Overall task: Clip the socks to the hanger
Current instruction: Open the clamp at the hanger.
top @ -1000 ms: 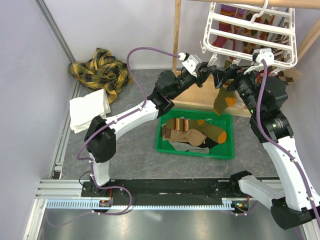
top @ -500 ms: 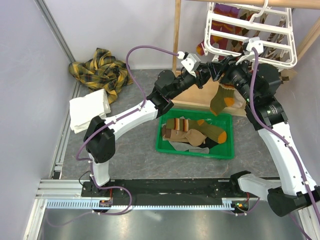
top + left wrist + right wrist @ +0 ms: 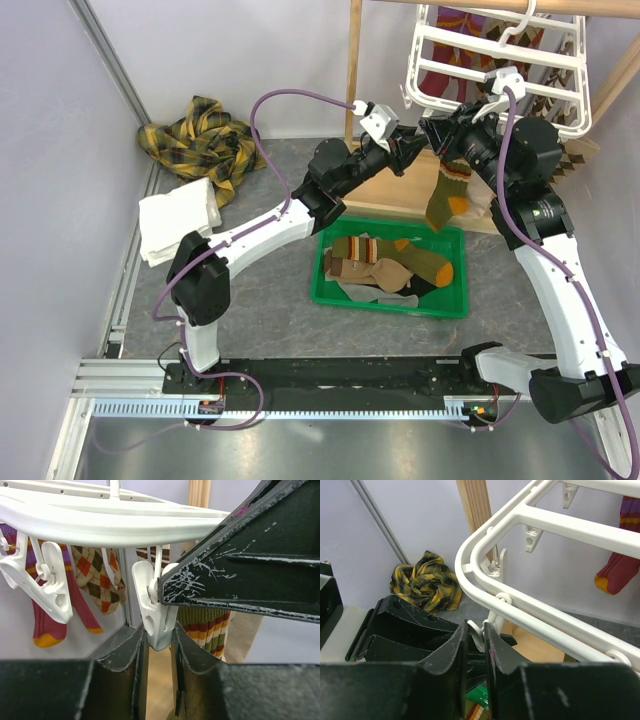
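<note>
Overhead, right tool (image 3: 443,148) closing beside hanger clip, left tool (image 3: 159,640) clamped on hanger clip (image 3: 156,605).

Colours coming in: white plastic grid hanger (image 3: 500,60), white plastic clip (image 3: 157,612). Dangling olive knit sock (image 3: 447,195): orange heel, red-orange striped cuff. Tan argyle sock (image 3: 97,580), red-green diamonds. Maroon sock (image 3: 47,625), orange toe. Green plastic tray (image 3: 440,305). Brown striped sock (image 3: 352,248). Yellow-black plaid cloth (image 3: 205,140). Grey table (image 3: 270,310).

Smooth glossy white plastic hanger (image 3: 100,525) and clip (image 3: 150,620); ribbed knit cloth sock (image 3: 447,195); bare wood post (image 3: 476,510).
</note>
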Controlling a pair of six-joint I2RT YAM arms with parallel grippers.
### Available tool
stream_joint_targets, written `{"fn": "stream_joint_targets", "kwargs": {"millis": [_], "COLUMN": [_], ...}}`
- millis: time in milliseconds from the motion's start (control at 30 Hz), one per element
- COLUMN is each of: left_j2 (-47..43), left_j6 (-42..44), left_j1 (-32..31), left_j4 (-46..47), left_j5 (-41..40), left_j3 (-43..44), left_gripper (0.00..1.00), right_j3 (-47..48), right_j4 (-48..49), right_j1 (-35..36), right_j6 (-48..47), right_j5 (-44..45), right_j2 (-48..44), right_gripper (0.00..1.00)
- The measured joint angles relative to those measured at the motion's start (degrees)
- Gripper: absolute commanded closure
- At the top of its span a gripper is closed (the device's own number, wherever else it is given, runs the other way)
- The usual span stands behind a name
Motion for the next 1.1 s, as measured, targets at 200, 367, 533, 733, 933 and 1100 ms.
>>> {"fn": "stream_joint_targets", "kwargs": {"millis": [200,367,533,733,933,1100], "left_j2": [-0.02,-0.76,-2.73,-3.34,-3.43,-3.52], "left_j6": [-0.46,0.24,4.22,8.46,11.52,14.67], "left_j1": [0.28,0.35,-0.17,-0.70,-0.70,-0.70], "left_j4": [-0.28,-1.09,-1.70,-2.38,-2.60,-2.78], "left_j5": [0.20,-0.09,-0.46,-1.64,-2.91,-4.09], "left_j3": [0.00,-0.04,-1.95,-2.75,-2.75,-2.75], "left_gripper": [0.79,0.56,0.42,0.39,0.41,0.43], "right_j3": [0.46,1.18,1.64,1.64,1.64,1.64], "right_j4": [0.09,0.04,0.74,1.57,1.55,1.57], "right_j1": [-0.68,-0.74,-0.66,-0.61,-0.61,-0.61], "right_j6": [-0.72,-1.03,-0.98,-1.05,-1.14,-1.31], "right_j5": [-1.05,-1.95,-3.21,-3.67,-3.76,-3.78], "right_j2": [0.74,1.05,1.11,1.11,1.11,1.11], "right_gripper": [1.00,1.00,1.00,1.00,1.00,1.00]}}
